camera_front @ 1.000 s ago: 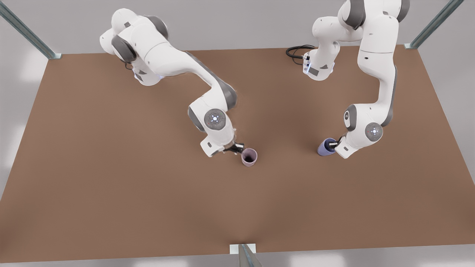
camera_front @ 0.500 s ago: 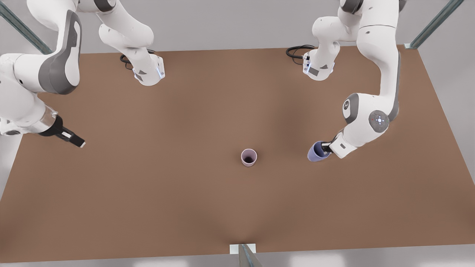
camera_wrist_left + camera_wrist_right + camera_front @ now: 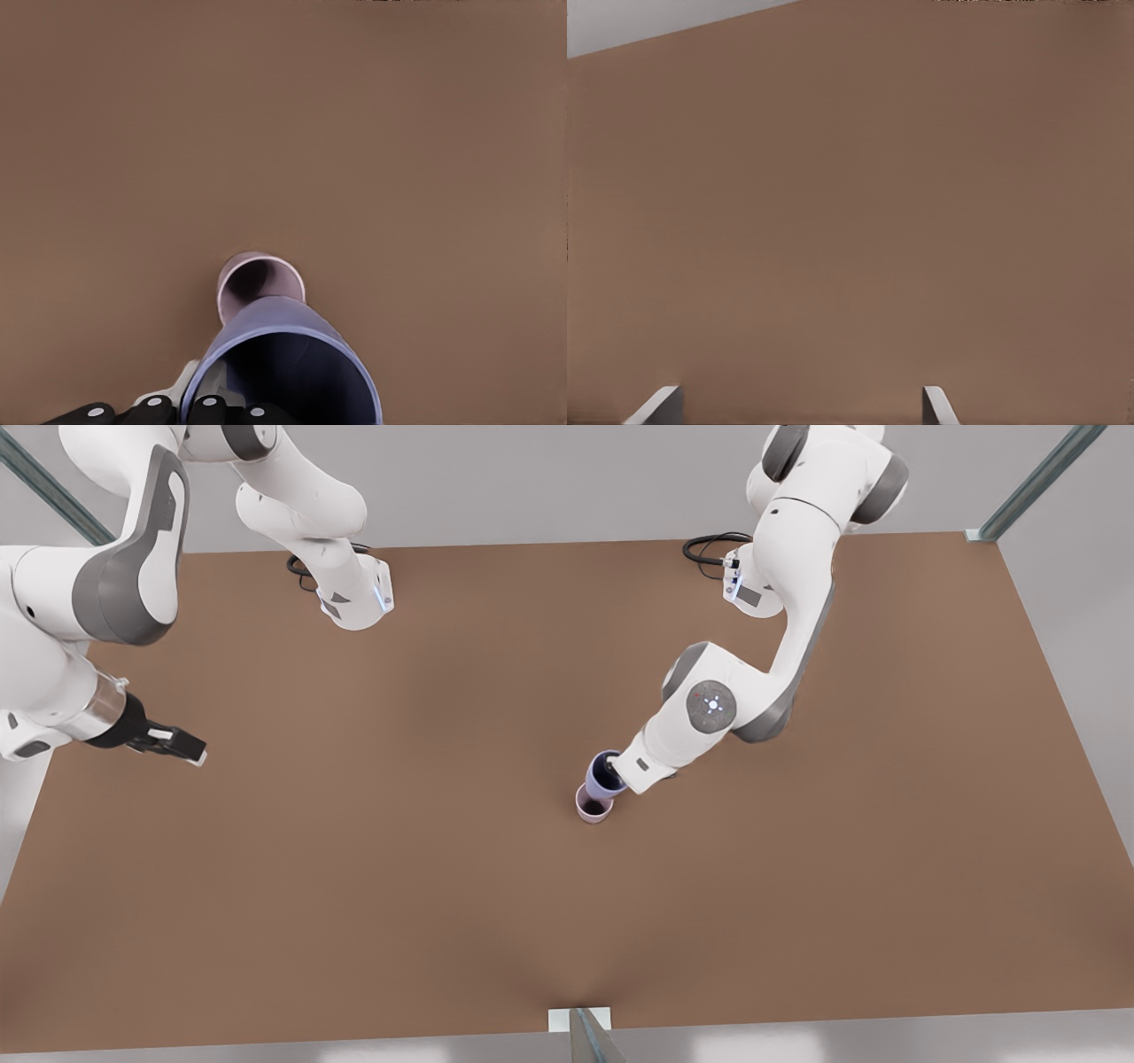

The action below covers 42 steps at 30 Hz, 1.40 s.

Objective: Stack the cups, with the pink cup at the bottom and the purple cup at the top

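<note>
Since half a second ago the left gripper [image 3: 614, 778] has carried the bluish lavender tapered purple cup [image 3: 603, 771] across to hang just above the pale mauve-pink tapered pink cup [image 3: 594, 808]. The jaws clamp its rim; its axis tilts, mouth up. The left wrist view shows the pink cup's [image 3: 260, 285] open mouth under the purple cup's [image 3: 282, 365] base. The right gripper [image 3: 182, 746] waits, fingers spread, at the brown table's [image 3: 354, 868] edge on the front view's left.

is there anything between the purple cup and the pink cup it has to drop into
Nothing visible. The left gripper holds the purple cup just above the upright pink cup, whose open mouth is unobstructed. The right gripper waits, open, at the front view's left.
</note>
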Tool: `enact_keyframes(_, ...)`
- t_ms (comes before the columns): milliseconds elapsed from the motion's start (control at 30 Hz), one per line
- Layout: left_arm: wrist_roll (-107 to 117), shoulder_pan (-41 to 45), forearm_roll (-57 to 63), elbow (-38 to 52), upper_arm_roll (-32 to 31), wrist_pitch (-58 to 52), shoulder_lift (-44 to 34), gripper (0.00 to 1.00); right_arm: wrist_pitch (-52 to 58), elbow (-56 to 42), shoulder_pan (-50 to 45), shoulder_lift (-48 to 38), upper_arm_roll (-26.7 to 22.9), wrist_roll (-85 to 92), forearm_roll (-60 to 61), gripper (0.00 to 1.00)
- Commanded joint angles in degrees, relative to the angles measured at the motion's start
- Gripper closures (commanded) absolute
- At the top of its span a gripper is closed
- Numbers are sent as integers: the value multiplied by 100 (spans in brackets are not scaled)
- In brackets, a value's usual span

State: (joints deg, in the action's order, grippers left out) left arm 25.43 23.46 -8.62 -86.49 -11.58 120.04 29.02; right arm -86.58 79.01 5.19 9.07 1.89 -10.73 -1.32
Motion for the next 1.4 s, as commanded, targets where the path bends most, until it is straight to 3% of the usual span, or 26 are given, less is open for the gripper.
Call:
enact_keyframes(0,3038,71,45,133,7,345,139,79,63,-34,9,-19,-4,1029,26,0)
enact_keyframes(1100,3020,202,467,36,51,125,605,79,194,-166,44,-37,-83,1100,9,0)
enact_keyframes(1167,3003,202,493,36,51,117,605,66,194,-149,88,-28,-83,1380,9,0)
enact_keyframes(1367,2994,211,502,36,51,117,605,65,186,-166,140,33,-83,1434,97,0)
